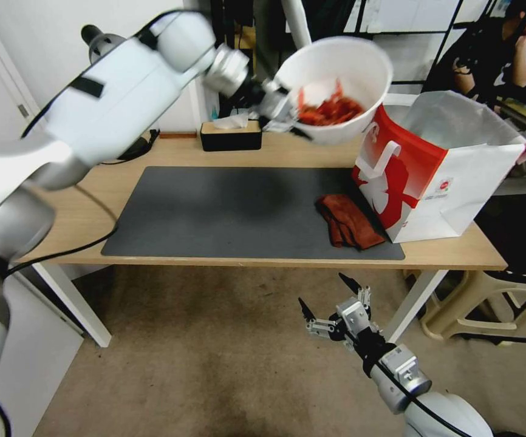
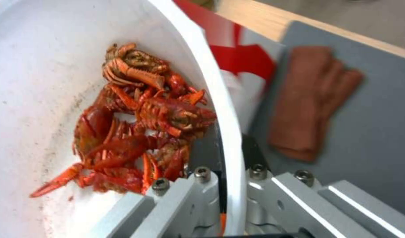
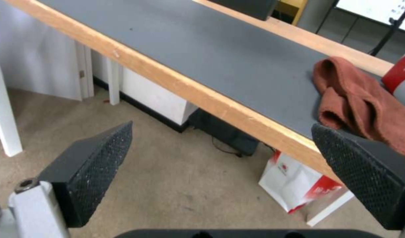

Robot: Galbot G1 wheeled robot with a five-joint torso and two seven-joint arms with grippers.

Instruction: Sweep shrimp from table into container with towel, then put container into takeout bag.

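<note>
- The right gripper (image 1: pixel 331 296) hangs low over the carpet (image 1: pixel 214 352), in front of the surface's near edge, with its two black fingers spread wide and nothing between them.
- Just beyond and above that gripper, the surface (image 1: pixel 445 252) runs across with a dark grey mat (image 1: pixel 232 212) over its top.
- The towel (image 1: pixel 349 221) lies crumpled on the mat's near right corner, closest of all things to the right gripper; in the right wrist view the towel (image 3: pixel 361 102) sits just past one textured fingertip (image 3: pixel 366 172).
- Touching or just beside the towel on its far right stands the takeout bag (image 1: pixel 439 176), upright and open at the top, with its white handle (image 1: pixel 379 159) facing the mat.
- The left gripper (image 1: pixel 278 109) is raised well above the far side of the surface, clamped on the rim of the container (image 1: pixel 342 79); the left wrist view shows its metal fingers (image 2: pixel 202 198) on either side of the container (image 2: pixel 220 99) wall.
- The container is held tilted in the air, up and to the left of the bag's mouth, not touching it.
- The shrimp (image 1: pixel 331 111) lie piled inside the container, gathered near the side the left gripper grips; the left wrist view shows the shrimp (image 2: pixel 136 125) heaped just in front of the inner finger.
- Beyond and below the left gripper, a black tissue box (image 1: pixel 231 136) rests at the far edge of the surface.
</note>
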